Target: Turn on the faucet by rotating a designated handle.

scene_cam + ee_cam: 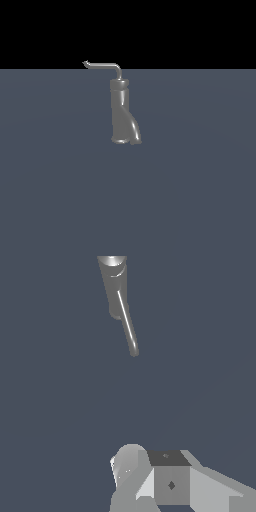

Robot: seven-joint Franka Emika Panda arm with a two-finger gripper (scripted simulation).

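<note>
One faucet [121, 112] is counted in the exterior view: a single grey metallic tube, standing upright on the flat blue-grey counter [200, 190]. A curved spout branches from its middle down toward the exterior view's right. One handle [104, 65] is counted, a thin light-grey rod far slimmer than the tube. It rises from the top of the faucet, bends, and runs level toward the exterior view's left, ending in a small hooked tip.

In the wrist view the same faucet [113, 278] is seen from above, with the spout branching from its body, its tip reaching out over bare counter [50, 406].

One tool [150, 481] is seen, in the wrist view only; no arm shows in the exterior view. Pale grey blocky parts and one rounded part are visible at the edge of that picture. The tool is well apart from the faucet and touches neither tube nor handle. Whether its fingers are spread or pressed together cannot be told, since the fingertips are not clearly shown.

Only open counter lies between the tool and the spout. Beyond the counter the background is plain black.
</note>
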